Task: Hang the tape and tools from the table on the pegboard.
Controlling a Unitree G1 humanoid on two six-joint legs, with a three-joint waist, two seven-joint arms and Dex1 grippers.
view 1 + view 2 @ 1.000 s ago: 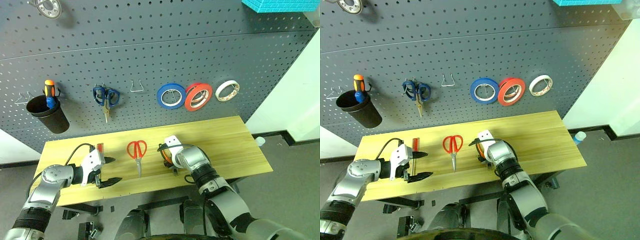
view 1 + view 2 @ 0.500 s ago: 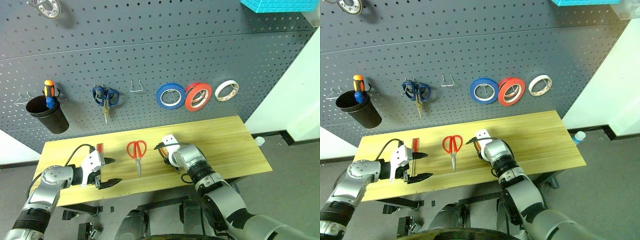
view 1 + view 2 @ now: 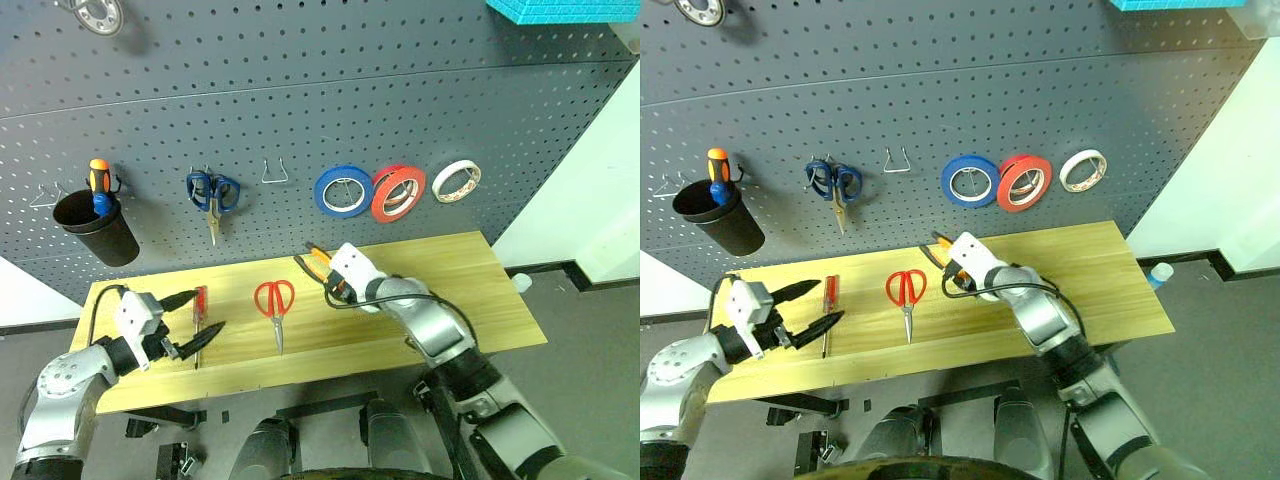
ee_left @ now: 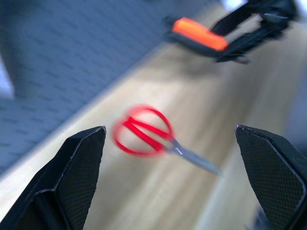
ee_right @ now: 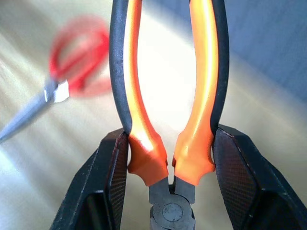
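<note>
Table (image 3: 470,290): long rectangular top of light yellowish wood, visible grain, standing against the pegboard (image 3: 300,100), a wide dark grey panel with rows of small holes and metal hooks. Right gripper (image 3: 335,285) is raised over the table's middle near the back edge, forearm angled in from the front right; its two black fingers (image 5: 108,187) pinch the pliers (image 5: 168,96) by the base of the orange-and-black handles, which curve away from the steel pivot toward the pegboard. Red-handled scissors (image 3: 275,305) lie flat on the table near its middle, loops toward the back edge, thin metal blades pointing to the front edge. Slim red-handled screwdriver (image 3: 199,312) lies near the left end, parallel to the short edge. Left gripper (image 3: 195,318) hovers at the left end just beside the screwdriver, fingers spread wide and empty, pointing roughly level toward the table's middle. Red tape (image 3: 397,192), a thin bright ring, hangs on the pegboard between a blue roll (image 3: 343,191) and a cream-white roll (image 3: 455,181). Blue-handled scissors (image 3: 211,195) hang further left; a black cup (image 3: 95,228) at the far left holds an orange-and-blue screwdriver (image 3: 98,185). No readable writing or labels anywhere.
</note>
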